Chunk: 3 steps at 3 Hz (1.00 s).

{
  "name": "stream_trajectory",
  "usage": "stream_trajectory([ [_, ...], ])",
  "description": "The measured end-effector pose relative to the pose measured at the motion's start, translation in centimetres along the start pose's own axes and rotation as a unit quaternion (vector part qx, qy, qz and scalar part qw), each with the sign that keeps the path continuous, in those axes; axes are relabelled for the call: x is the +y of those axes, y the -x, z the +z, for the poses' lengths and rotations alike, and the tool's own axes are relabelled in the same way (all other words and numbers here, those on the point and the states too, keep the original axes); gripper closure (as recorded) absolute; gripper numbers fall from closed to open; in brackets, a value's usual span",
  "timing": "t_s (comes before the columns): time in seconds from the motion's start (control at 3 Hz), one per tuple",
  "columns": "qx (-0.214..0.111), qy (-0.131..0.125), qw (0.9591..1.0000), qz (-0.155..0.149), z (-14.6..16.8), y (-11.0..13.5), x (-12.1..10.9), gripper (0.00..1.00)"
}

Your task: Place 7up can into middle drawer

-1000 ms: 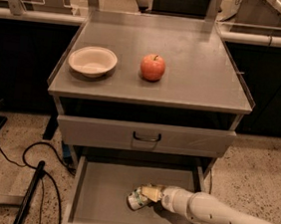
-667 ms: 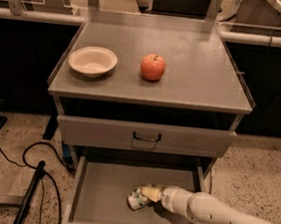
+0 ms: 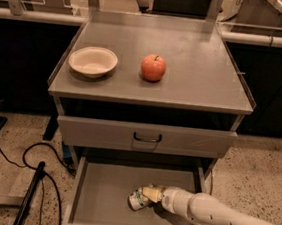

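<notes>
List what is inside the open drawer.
The 7up can sits on the floor of the middle drawer, with the gripper at it. The arm covers the floor's right part.

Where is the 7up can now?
In the camera view, the can is near the middle of the open drawer, low in frame, beside the hand.

Lab: metal cabinet (image 3: 200, 75), floor cables (image 3: 42, 145); claw (image 3: 148, 193) in middle drawer (image 3: 105, 191).
</notes>
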State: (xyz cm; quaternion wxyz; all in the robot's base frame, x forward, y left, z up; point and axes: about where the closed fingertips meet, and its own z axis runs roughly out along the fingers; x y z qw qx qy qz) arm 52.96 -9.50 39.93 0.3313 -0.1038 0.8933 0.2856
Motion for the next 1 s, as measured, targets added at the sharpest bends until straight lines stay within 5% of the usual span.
stream_trajectory([
  [0.33,0.0,0.0,1.0,0.0,0.0,0.0,0.0,0.11],
  [0.67,0.0,0.0,1.0,0.0,0.01,0.0,0.01,0.0],
  [1.0,0.0,0.0,1.0,0.0,0.01,0.0,0.01,0.0],
])
